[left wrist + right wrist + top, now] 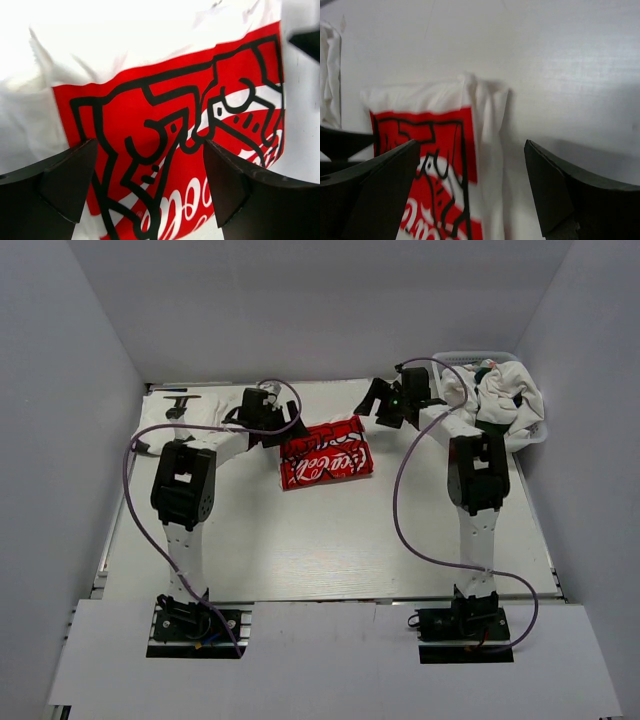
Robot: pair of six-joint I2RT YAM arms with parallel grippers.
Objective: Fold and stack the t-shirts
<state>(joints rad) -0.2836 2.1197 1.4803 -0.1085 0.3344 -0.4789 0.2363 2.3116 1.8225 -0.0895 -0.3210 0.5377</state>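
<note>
Viewing from above, we log the folded red-print t-shirt (326, 453) at the centre of the counter (300, 550), with other t-shirts (497, 398) in the basket (535, 437). Left wrist: left tool (150, 182) spread wide, empty, over it; closing could snag the fold. Right wrist: right tool (470, 185) likewise spread at its edge; brushing may skew it.

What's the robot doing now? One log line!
left gripper: open, above folded red-print t-shirt | right gripper: open, near its edge | other t-shirts: in basket
</note>
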